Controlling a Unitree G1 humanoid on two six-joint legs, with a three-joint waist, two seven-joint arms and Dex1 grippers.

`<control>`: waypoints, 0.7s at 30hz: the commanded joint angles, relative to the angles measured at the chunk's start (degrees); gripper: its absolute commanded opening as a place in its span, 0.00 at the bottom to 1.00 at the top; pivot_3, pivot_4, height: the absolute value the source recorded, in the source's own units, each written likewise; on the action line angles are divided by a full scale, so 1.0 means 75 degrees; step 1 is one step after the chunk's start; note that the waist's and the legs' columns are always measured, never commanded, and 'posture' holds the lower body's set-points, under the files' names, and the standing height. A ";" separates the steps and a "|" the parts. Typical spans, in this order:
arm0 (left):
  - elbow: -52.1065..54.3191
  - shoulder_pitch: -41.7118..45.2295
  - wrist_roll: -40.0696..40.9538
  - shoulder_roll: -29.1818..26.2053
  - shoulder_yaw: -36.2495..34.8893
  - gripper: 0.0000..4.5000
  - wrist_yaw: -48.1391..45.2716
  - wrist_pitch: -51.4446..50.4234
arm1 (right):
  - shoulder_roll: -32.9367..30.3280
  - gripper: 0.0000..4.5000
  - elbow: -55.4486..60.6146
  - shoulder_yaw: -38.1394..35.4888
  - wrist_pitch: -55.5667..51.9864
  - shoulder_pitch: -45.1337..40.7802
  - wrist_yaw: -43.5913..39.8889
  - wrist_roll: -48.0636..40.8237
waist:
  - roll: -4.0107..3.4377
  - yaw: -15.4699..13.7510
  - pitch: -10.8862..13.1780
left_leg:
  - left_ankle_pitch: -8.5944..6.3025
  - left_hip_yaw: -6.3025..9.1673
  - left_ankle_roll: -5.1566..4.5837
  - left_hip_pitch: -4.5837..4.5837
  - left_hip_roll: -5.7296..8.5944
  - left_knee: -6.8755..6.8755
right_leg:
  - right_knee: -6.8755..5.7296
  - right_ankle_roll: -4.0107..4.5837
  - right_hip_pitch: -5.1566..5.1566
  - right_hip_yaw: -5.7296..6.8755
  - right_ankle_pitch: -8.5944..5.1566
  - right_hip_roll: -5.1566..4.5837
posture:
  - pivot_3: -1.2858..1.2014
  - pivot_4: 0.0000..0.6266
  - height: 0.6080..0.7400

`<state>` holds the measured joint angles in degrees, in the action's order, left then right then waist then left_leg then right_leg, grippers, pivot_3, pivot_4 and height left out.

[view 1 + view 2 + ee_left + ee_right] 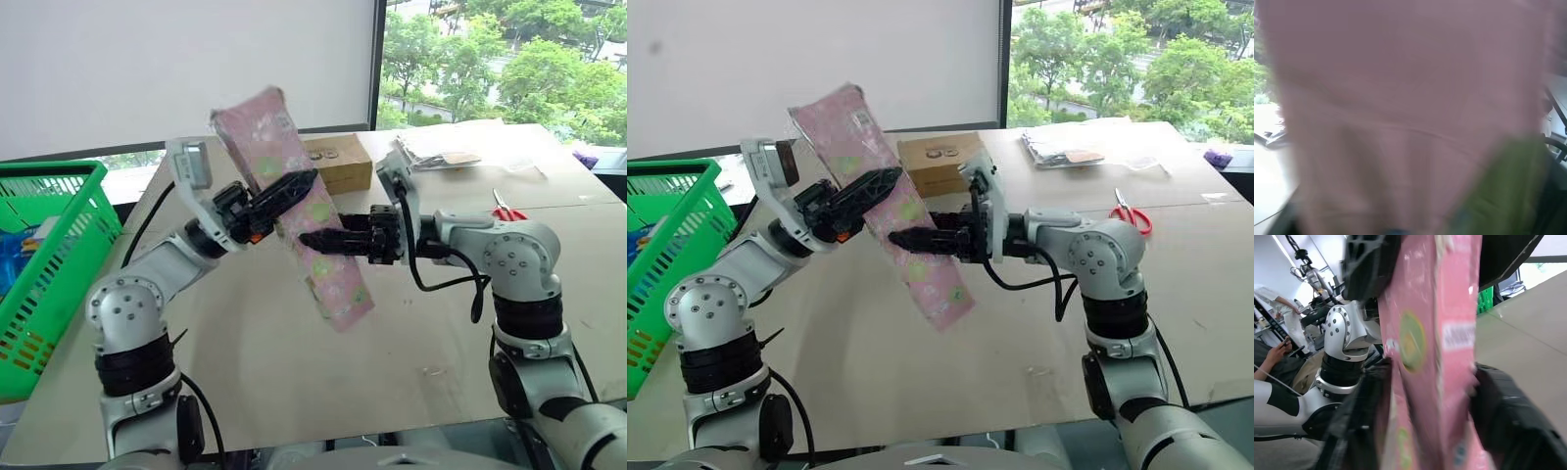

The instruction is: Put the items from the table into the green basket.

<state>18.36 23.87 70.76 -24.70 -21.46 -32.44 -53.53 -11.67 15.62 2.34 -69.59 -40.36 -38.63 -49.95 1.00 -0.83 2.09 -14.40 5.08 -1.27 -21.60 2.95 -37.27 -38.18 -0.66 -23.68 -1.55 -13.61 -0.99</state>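
1. Pink carton [292,211] is up in the air over the table [294,372], tilted, well apart from the green basket [59,211] on the robot's left.
2. Left gripper [284,196] closing around carton's upper-mid.
3. Right gripper [318,240]: fingers closed against either side of carton mid, holding it.
4. Handling guess: light, stiff cardboard, glossy so prob slippery; long, so will swing if held off-centre. Grip near the middle, across the narrow faces.

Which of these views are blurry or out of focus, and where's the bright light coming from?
Left wrist view: the pink carton sits against the lens, a soft, featureless blur. Right wrist view: the carton and the right gripper are soft. Head views: sharp; daylight enters through the window, and the white wall is evenly lit.
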 commanded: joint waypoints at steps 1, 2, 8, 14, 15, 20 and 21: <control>-0.0105 0.0338 -0.0182 -0.0116 -0.0202 0.40 0.0079 0.0626 | -0.0189 0.96 0.0011 -0.0084 0.0227 -0.0021 0.0075 0.0038 | 0.0000 -0.0006 0.0000 | 0.0000 0.0000 0.0000 0.0000 0.0000 0.0000 | 0.0000 0.0000 0.0000 0.0000 0.0000 0.0000 | 0.55 0.00 1.00; -0.0161 0.0397 -0.0306 -0.0176 -0.0244 0.30 0.0113 0.0759 | -0.0403 1.00 -0.0061 0.0007 0.0346 0.0028 0.0034 0.0243 | 0.0001 -0.0009 0.0000 | 0.0000 0.0000 0.0000 -0.0001 0.0000 -0.0001 | 0.0001 0.0000 0.0000 0.0000 0.0000 0.0000 | 0.55 0.00 1.00; -0.0479 0.0957 -0.2247 -0.1096 -0.0129 0.06 0.0633 0.1825 | -0.1655 1.00 -0.0300 0.0217 0.1518 0.0319 -0.0704 0.1061 | 0.0003 -0.0041 0.0003 | 0.0000 -0.0002 -0.0001 -0.0008 0.0001 -0.0001 | 0.0015 0.0000 0.0001 0.0001 0.0000 -0.0001 | 0.55 0.00 1.00; -0.1110 0.1565 -0.5941 -0.3406 0.1136 0.06 0.1637 0.2389 | -0.2123 1.00 -0.0251 -0.0504 0.3601 0.0705 -0.2086 0.1099 | -0.0002 -0.0033 0.0009 | -0.0002 -0.0006 -0.0002 -0.0005 -0.0005 0.0020 | 0.0025 -0.0003 -0.0001 -0.0003 -0.0001 0.0009 | 0.57 0.00 1.00; -0.1301 0.1777 -0.6468 -0.3880 0.1174 0.06 0.1931 0.2303 | -0.2245 1.00 -0.0202 -0.0601 0.3506 0.0664 -0.2343 0.0841 | 0.0003 -0.0050 0.0014 | -0.0002 -0.0008 -0.0002 -0.0003 -0.0005 0.0022 | 0.0026 -0.0003 0.0000 -0.0005 -0.0001 0.0008 | 0.58 0.00 1.00; -0.1896 0.2056 -0.8793 -0.6059 0.1582 0.06 0.2283 0.2614 | -0.2376 1.00 -0.0130 -0.0803 0.3234 0.0325 -0.2830 0.0009 | 0.0041 -0.0037 0.0059 | -0.0003 0.0007 -0.0003 -0.0015 -0.0010 0.0026 | 0.0028 -0.0001 -0.0011 0.0007 -0.0002 0.0009 | 0.58 0.00 1.00; -0.2079 0.2026 -0.9307 -0.6668 0.1726 0.06 0.2216 0.2820 | -0.2333 1.00 -0.0144 -0.0821 0.3178 0.0240 -0.2854 -0.0153 | 0.0050 -0.0034 0.0068 | -0.0002 0.0005 -0.0003 -0.0014 -0.0010 0.0036 | 0.0034 -0.0001 -0.0011 0.0004 -0.0001 0.0008 | 0.58 0.00 1.00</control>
<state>2.80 36.88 8.42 -69.40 -7.42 -16.53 -36.08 -29.20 12.68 -1.72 -45.29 -36.00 -59.09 -47.94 1.37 -1.09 2.59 -14.42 5.10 -1.29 -21.71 2.90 -36.98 -37.98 -0.67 -23.82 -1.53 -13.62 -0.95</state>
